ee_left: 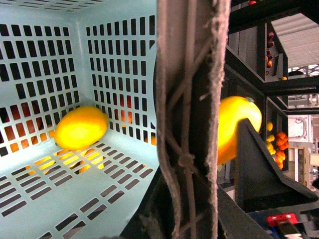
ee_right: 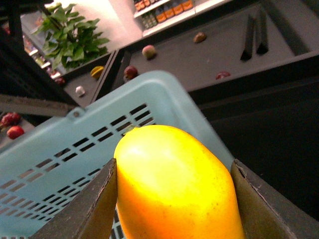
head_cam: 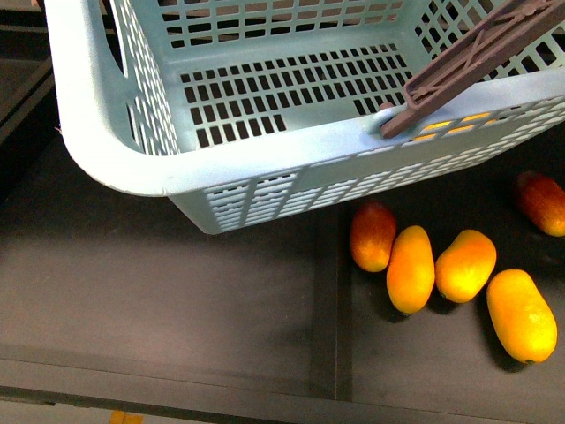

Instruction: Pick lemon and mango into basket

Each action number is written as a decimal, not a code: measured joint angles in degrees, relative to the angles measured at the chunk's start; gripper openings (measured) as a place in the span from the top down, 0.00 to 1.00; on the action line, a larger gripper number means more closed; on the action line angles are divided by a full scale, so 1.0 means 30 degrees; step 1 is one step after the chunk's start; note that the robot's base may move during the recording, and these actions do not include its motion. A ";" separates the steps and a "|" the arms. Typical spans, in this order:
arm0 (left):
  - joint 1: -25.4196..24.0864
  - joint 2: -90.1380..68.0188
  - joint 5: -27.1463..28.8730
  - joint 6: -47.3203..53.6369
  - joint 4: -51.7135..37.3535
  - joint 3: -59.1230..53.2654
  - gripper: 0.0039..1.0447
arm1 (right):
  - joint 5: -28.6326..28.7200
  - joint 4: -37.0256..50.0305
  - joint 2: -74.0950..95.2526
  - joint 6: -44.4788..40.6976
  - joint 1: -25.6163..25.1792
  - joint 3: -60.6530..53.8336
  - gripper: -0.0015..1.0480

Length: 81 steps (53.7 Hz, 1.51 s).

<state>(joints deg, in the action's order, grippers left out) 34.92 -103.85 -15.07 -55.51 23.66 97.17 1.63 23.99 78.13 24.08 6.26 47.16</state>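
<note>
Right tool [ee_right: 174, 199] is gripping the mango [ee_right: 172, 184] beside the basket [ee_right: 99, 134] rim; it should clear that rim before releasing. Left tool's state: gripping the basket's brown handle.

The front camera looked steeply down on the basket [head_cam: 265, 168] rim and the dark desk [head_cam: 159, 291] beneath. The left wrist camera sat pressed close against the brown handle [ee_left: 192, 119], peering inside the basket. The right wrist camera looked across the basket's rim toward distant shelves [ee_right: 169, 12].
</note>
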 joint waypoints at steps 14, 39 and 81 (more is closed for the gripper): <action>0.0000 0.0000 -0.0007 0.0000 0.0000 0.0000 0.94 | -0.2295 0.0532 0.3126 0.0357 0.2667 0.0954 0.45; -0.0015 0.0000 0.0146 -0.0029 0.0015 -0.0007 0.94 | -0.3133 0.1909 -0.7111 -0.6105 0.0532 -0.6360 0.40; 0.0022 0.0000 0.0007 -0.0058 0.0015 -0.0007 0.94 | -0.0590 0.1501 -1.4702 -0.7912 -0.2025 -1.4076 0.98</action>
<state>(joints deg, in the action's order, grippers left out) 34.98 -103.85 -15.05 -55.68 23.70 97.14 -0.14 28.49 34.02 0.34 0.19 4.93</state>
